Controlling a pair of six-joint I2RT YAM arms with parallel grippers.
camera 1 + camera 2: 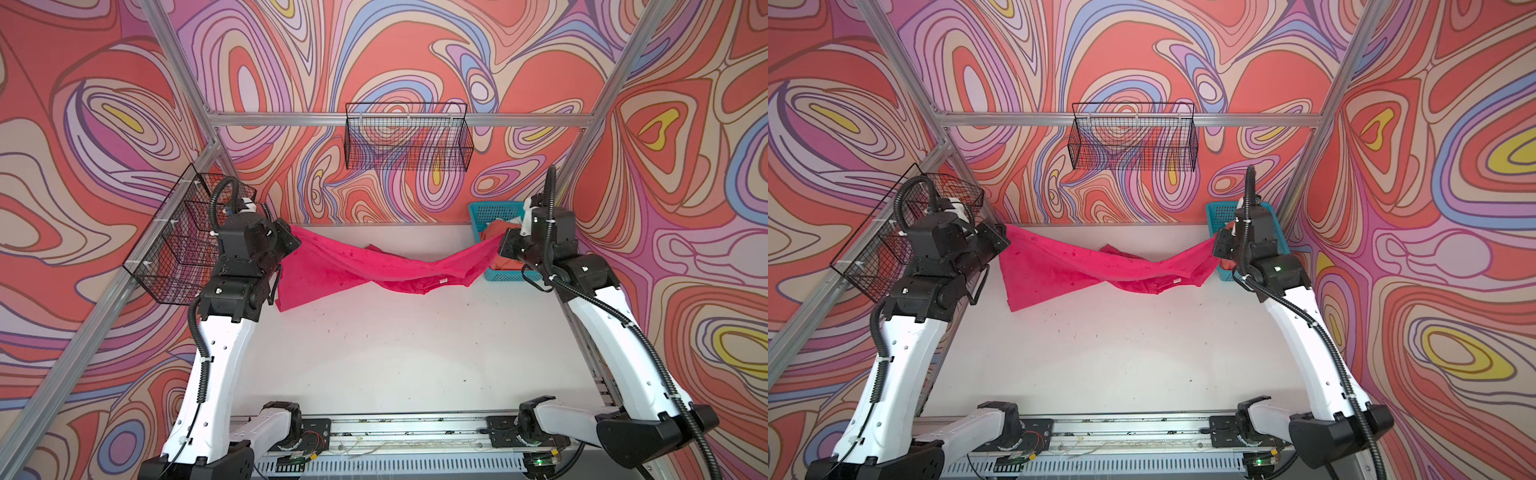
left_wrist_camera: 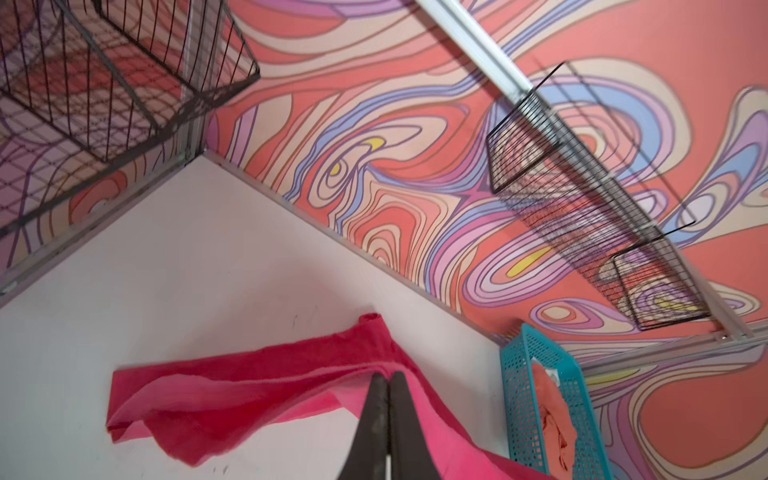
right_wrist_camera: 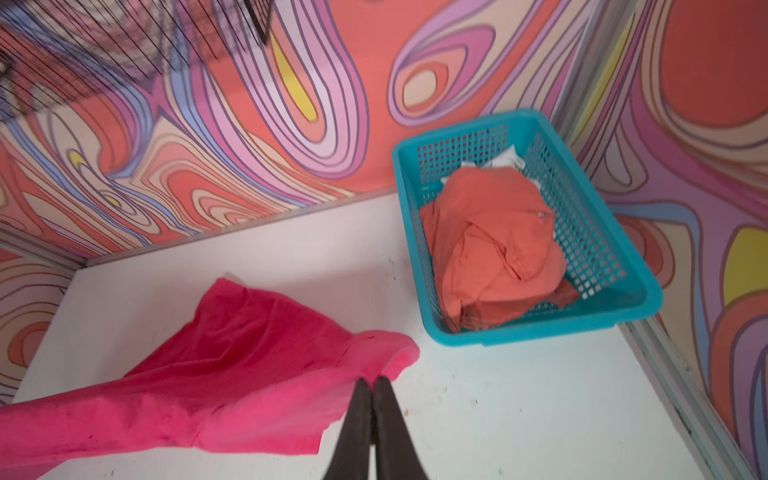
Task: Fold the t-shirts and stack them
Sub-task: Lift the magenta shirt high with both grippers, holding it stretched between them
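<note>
I see the magenta t-shirt [image 1: 353,266] strung twisted above the far half of the surface [image 1: 395,353], sagging mid-span. Left end effector [image 2: 388,376] clamps its left edge; right end effector [image 3: 372,380] clamps its right edge. Far right: coral-orange t-shirt [image 3: 494,249] crumpled in the teal basket [image 3: 519,334].

Table [image 1: 395,357]: white, flat top with scattered dark specks and scuffs. Teal basket [image 1: 494,214] stands on it in the far right corner, close to both walls. Pink tee [image 1: 332,266] spans the far half with both ends raised off the surface. Its sagging middle and left hem hang low and seem to touch the top.
</note>
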